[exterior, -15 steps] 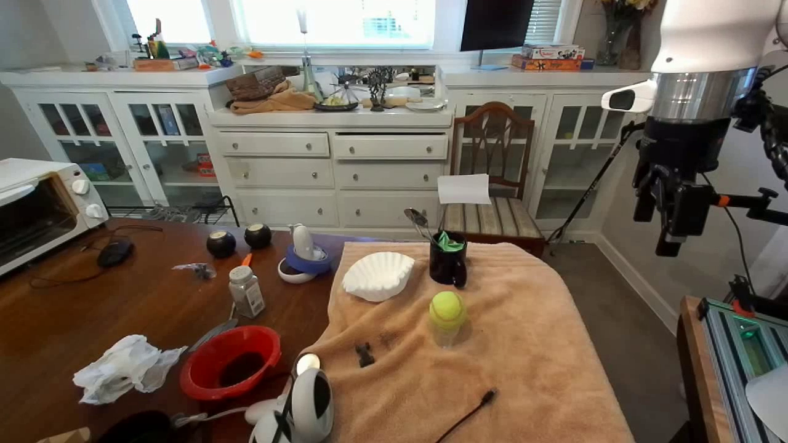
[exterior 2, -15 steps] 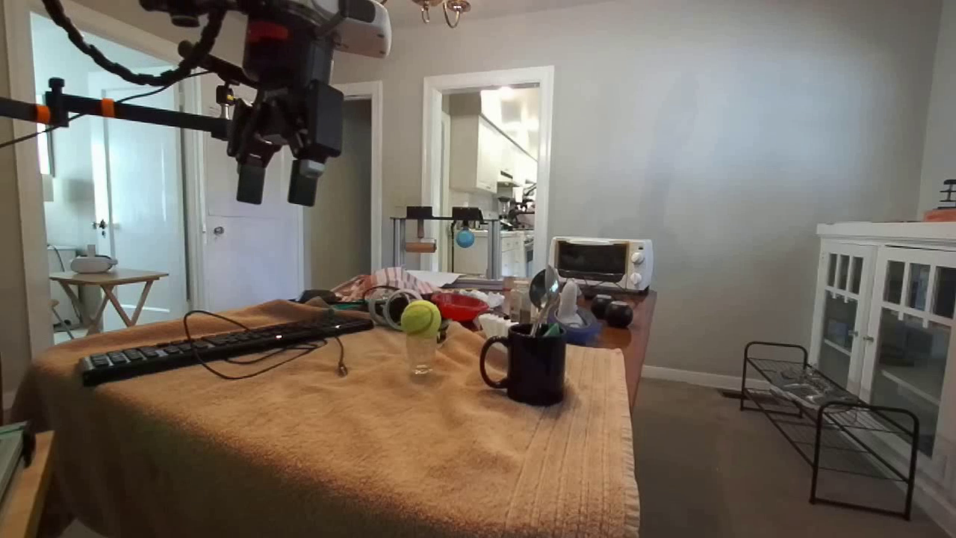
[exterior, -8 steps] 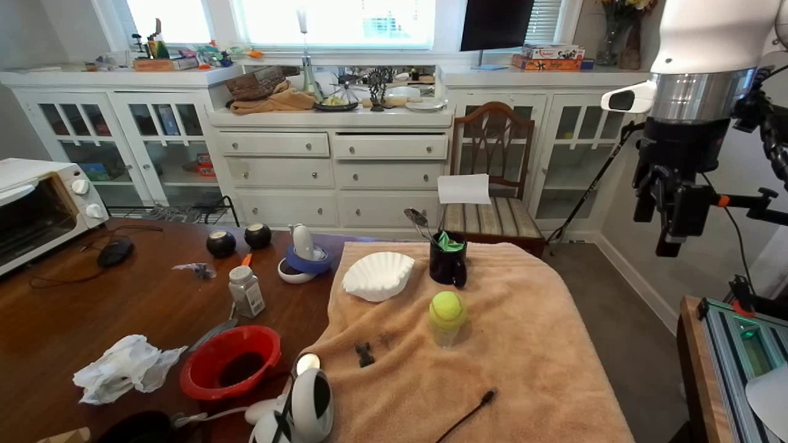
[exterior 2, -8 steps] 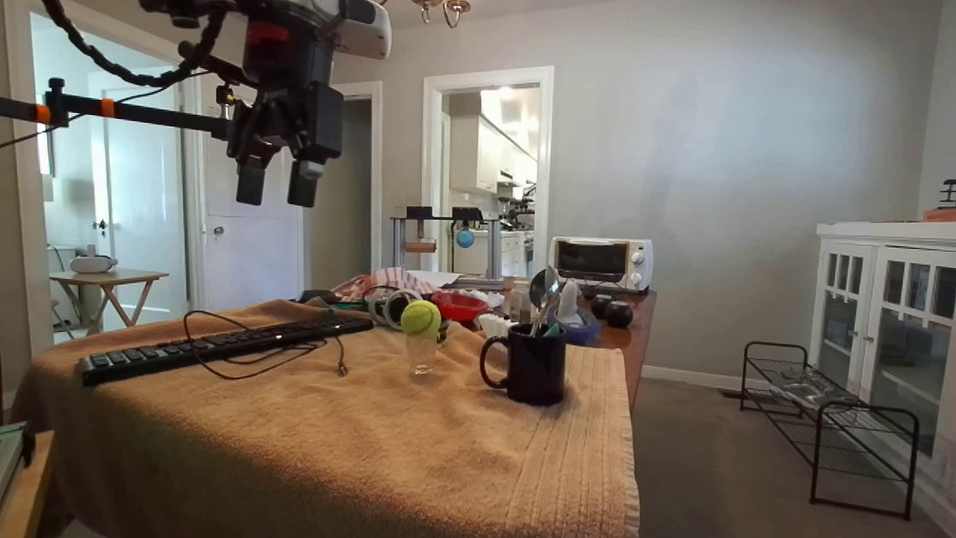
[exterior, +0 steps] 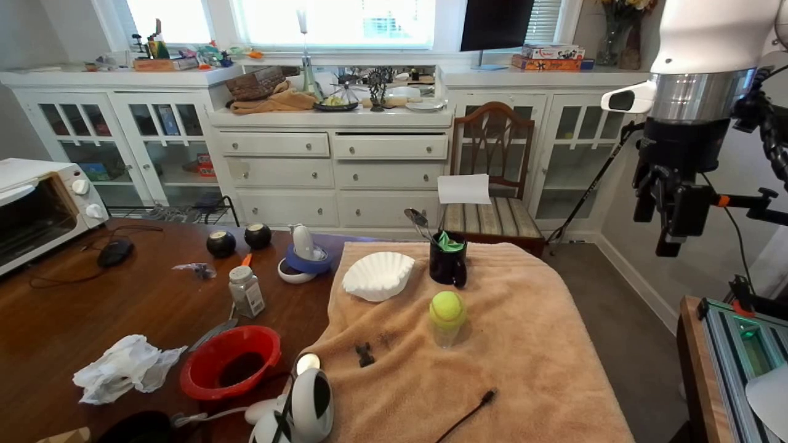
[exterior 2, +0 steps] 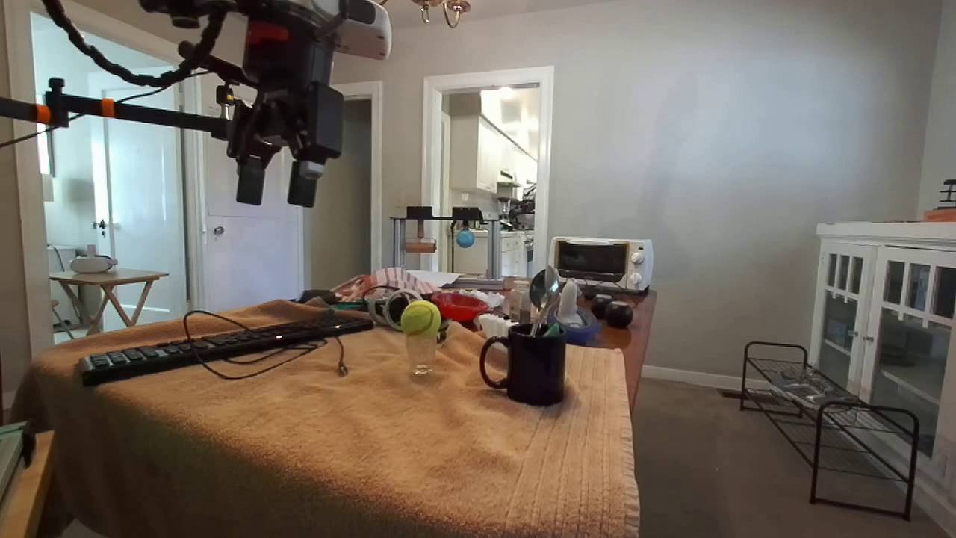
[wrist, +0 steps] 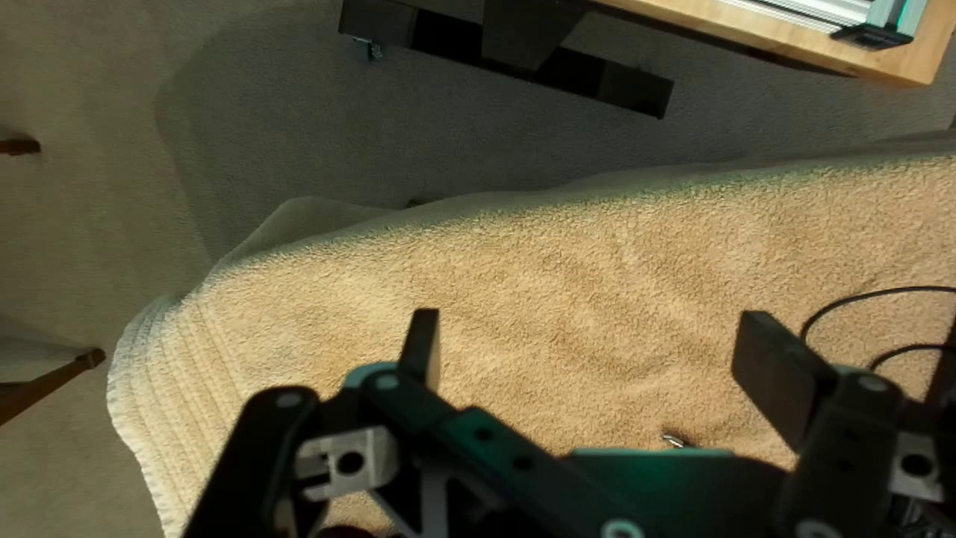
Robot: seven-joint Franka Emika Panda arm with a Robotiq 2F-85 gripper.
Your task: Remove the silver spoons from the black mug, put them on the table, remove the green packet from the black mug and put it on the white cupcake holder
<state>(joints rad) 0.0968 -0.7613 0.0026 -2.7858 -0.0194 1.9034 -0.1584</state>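
The black mug stands upright on the table's tan cloth, near its far end in an exterior view. Silver spoons lean out over the mug's rim, bowls up. Inside the mug the green packet pokes up beside them. Close by lies the white cupcake holder, half hidden behind the mug in an exterior view. My gripper hangs high above the cloth, well apart from the mug. Its fingers are spread wide in the wrist view, with cloth and floor visible below.
A tennis ball rests on a clear glass near the mug. The keyboard with its cable lies along the cloth. A headset, a red bowl and a blue plate with a white bottle sit beside the cloth.
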